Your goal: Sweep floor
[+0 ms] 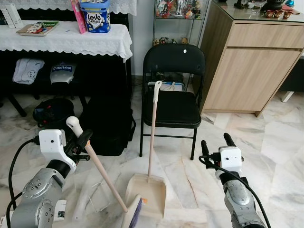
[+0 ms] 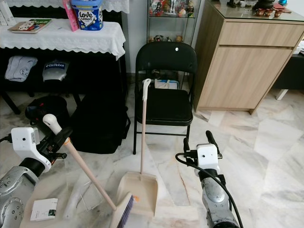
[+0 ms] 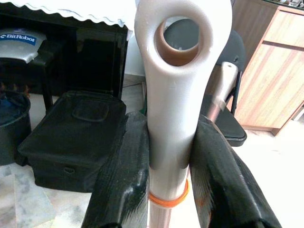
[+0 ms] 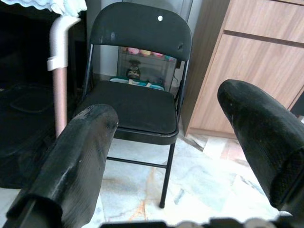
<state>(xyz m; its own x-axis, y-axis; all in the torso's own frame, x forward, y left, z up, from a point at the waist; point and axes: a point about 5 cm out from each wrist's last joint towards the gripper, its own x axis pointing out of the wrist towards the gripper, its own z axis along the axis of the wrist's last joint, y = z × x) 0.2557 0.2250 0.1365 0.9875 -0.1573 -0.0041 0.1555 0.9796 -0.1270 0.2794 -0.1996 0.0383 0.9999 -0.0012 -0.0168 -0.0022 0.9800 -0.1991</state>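
One broom (image 1: 102, 178), one dustpan (image 1: 146, 192), one black folding chair (image 1: 173, 97) and two tools are in sight. The left tool (image 1: 81, 142) is clamped on the broom's pale handle just below its looped top end, a black finger (image 3: 121, 183) pressed to each side of the shaft above an orange ring. The broom's long axis runs on a slant: its top end points up toward the robot's left, and the shaft descends toward the right to the brush head (image 1: 134, 213), whose purple bristles rest on the marble floor (image 1: 275, 147) touching the near left edge of the dustpan. The dustpan sits flat on the floor in front of the chair, its own long handle (image 1: 153, 133) standing nearly upright and clear of the chair seat's front edge. The right tool (image 1: 216, 142) hovers over the floor to the right of the dustpan, its two fingers (image 4: 78, 161) spread apart and holding nothing, aimed at the chair
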